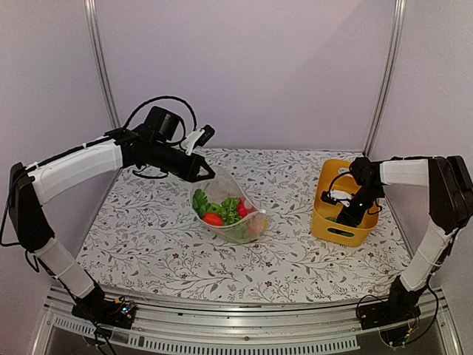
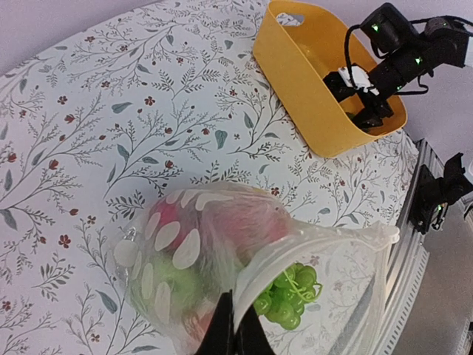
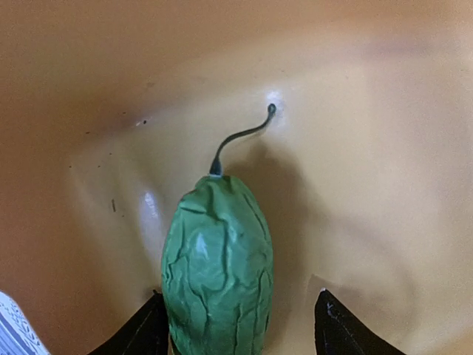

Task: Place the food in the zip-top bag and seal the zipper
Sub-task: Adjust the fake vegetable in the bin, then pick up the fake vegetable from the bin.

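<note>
Got the left gripper (image 2: 235,336) clamped tight on the mouth edge of the clear white-dotted plastic bag (image 2: 192,251), holding it open above the flower-print desk (image 1: 148,237). Can see green toy grapes (image 2: 284,296) and a red round toy fruit (image 1: 213,219) inside, just below that gripper. Got the right gripper (image 3: 240,329) down in the yellow plastic bin (image 1: 336,225), spread wide around a wrinkly green oval toy veg (image 3: 218,266). Not squeezing it, one finger touching, the other clear.

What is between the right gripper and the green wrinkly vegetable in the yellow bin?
Nothing visible. The green vegetable lies on the floor of the yellow bin, between the open fingers of the right gripper, close against one finger with a gap to the other.
</note>
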